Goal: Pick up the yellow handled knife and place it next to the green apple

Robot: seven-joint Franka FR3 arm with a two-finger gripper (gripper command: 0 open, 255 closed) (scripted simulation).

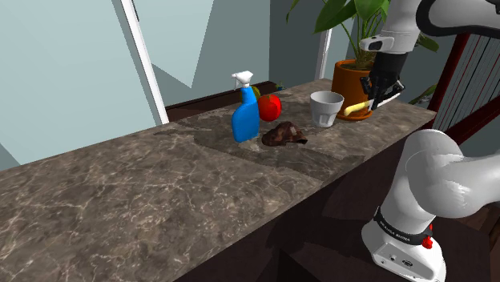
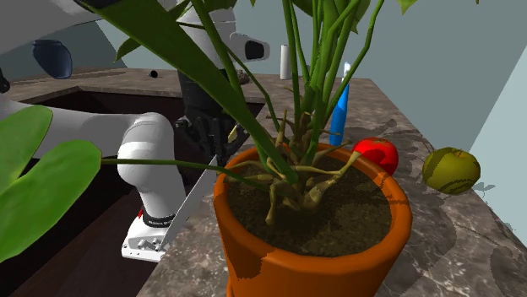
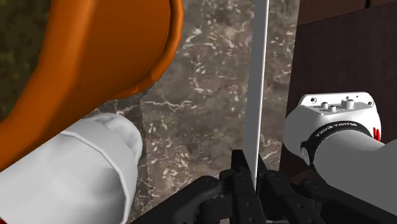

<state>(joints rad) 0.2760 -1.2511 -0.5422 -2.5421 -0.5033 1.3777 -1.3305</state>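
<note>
1. The claw [image 1: 378,99] sits in the upper right of the shoulder view, just right of the orange plant pot [image 1: 351,86]. It is closed tight on the knife. In the wrist view the two black fingers [image 3: 240,181] press on either side of the pale blade [image 3: 257,95] with no gap.
2. The knife [image 1: 358,105] is held in the claw and appears clear of the marble counter [image 1: 160,200]. In the shoulder view its yellow handle juts from the claw toward the frame's left, near the white cup [image 1: 326,108]. In the wrist view the blade runs straight away from the fingers, over the counter and beside the pot. In the second exterior view the blade slants toward the lower left, in front of the arm's base [image 2: 152,236].
3. The green apple [image 2: 452,170] lies on the counter at the right of the second exterior view, just right of a red fruit [image 2: 377,155]. It is well apart from the knife, with the plant pot between them.
4. Also on the counter, at the centre of the shoulder view, are a blue spray bottle [image 1: 245,118] and, just right of it, a brown object [image 1: 283,134].
</note>
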